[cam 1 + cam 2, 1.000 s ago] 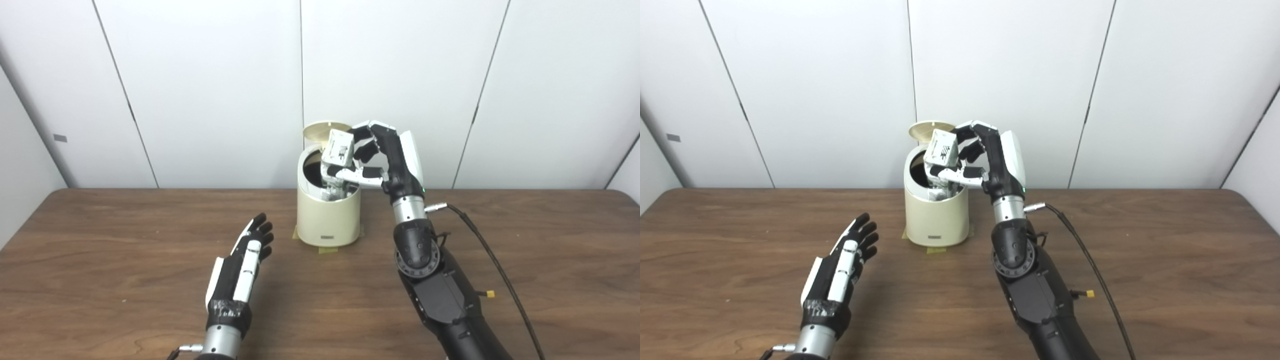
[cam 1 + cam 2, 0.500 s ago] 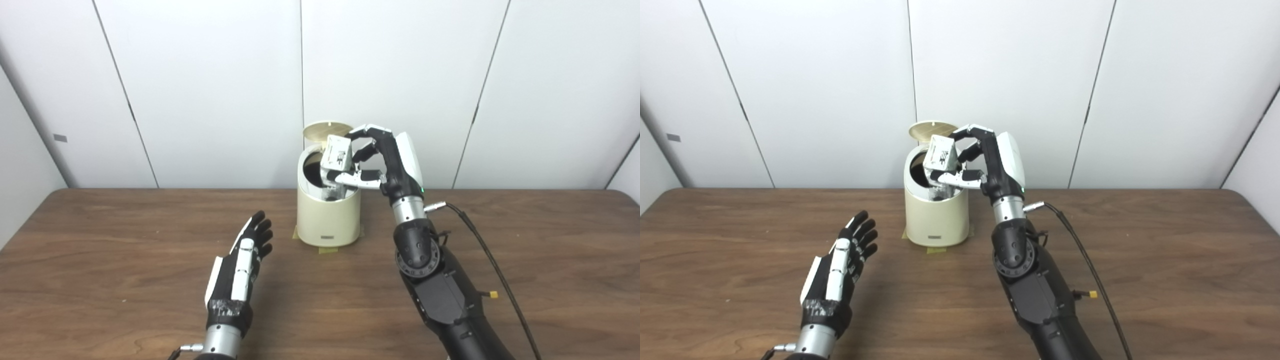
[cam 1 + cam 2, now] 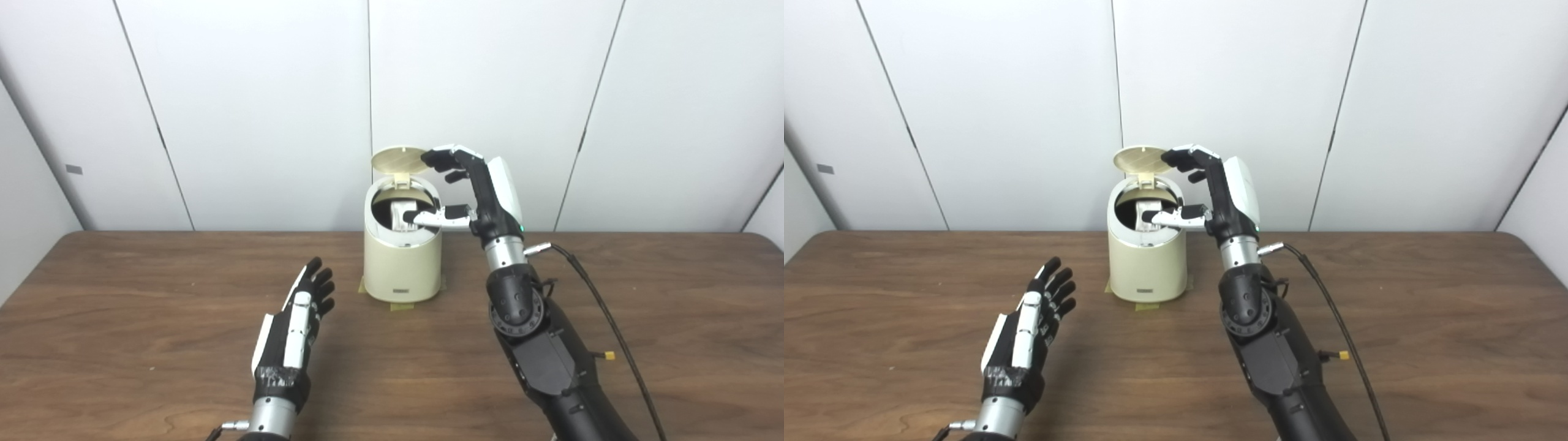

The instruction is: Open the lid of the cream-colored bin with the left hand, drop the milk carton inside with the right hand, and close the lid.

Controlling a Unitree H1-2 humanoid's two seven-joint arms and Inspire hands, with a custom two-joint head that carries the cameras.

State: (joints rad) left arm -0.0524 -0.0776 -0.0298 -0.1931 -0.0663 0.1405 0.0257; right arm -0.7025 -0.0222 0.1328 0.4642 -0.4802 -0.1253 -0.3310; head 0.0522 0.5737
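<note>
Bin: the cream bin (image 3: 402,263) is standing on the brown surface (image 3: 122,343), lid (image 3: 397,157) tilting upright behind the mouth
Carton: the milk carton (image 3: 404,217) is lying inside the bin, partly showing
Right robot hand (image 3: 468,193): hovering over the mouth; fingers spread, grasping nothing
Left robot hand (image 3: 297,324): hanging near the surface, left of the bin; released, fingers extended

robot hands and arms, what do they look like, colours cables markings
Both robot hands are black with white plates on the back and along the fingers. The left robot hand has black tape round its wrist above a silver cuff with a small plug. The right robot hand has a green light near the wrist, a silver cuff, a bulky black forearm and a black cable with a small yellow connector.
</note>
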